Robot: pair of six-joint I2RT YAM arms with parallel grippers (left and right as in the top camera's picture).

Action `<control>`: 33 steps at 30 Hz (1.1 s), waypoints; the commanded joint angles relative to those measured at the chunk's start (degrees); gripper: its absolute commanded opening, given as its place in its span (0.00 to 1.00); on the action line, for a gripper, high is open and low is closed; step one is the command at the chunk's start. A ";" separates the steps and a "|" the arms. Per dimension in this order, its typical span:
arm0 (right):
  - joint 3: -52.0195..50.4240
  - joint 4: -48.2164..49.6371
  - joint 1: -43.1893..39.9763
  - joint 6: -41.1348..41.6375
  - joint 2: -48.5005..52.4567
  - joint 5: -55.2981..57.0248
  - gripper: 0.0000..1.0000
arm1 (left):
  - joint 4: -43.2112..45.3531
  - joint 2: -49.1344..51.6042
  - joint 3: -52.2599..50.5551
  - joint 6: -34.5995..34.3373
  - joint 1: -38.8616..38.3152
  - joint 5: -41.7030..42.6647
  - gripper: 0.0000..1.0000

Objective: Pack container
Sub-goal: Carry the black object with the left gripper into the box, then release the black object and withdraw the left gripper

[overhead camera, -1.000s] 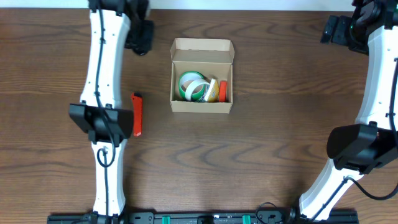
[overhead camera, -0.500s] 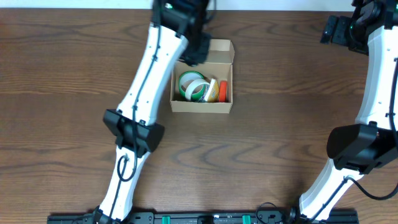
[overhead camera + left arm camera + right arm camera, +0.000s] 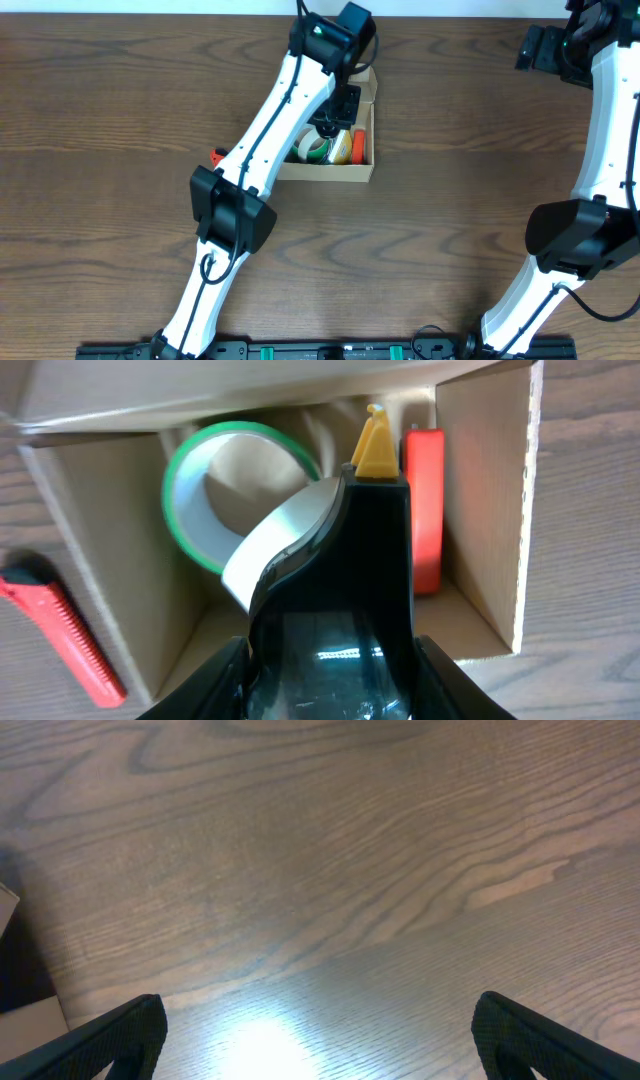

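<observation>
The left gripper [image 3: 336,110] just swung in from the left side and now hangs over the open tan cardboard box [image 3: 330,172] at the back middle of the tabletop [image 3: 100,100] (can't tell if it's open or clamped), the right gripper [image 3: 320,1015] sits wide open, and a red plastic cutter [image 3: 60,625] still lies outside, so packing's unfinished.

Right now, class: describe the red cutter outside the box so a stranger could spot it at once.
Find the cardboard box near the middle of the table. Left of it in the overhead view, on bare wood, lies a slim red cutter. Unlike the other red piece, it sits outside the box.
</observation>
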 commanded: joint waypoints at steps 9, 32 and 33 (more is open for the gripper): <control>-0.37 -0.26 0.72 1.07 -0.26 -0.28 0.99 | 7.04 -0.66 -8.87 -4.63 -5.79 3.02 0.36; -0.37 -0.63 0.72 1.07 -0.26 -2.64 0.99 | 10.03 -0.66 -11.32 -4.94 -6.51 1.29 0.60; -0.37 -0.66 0.72 1.07 -0.26 -2.64 0.99 | 9.77 -0.68 -11.28 -4.79 -6.51 1.27 0.59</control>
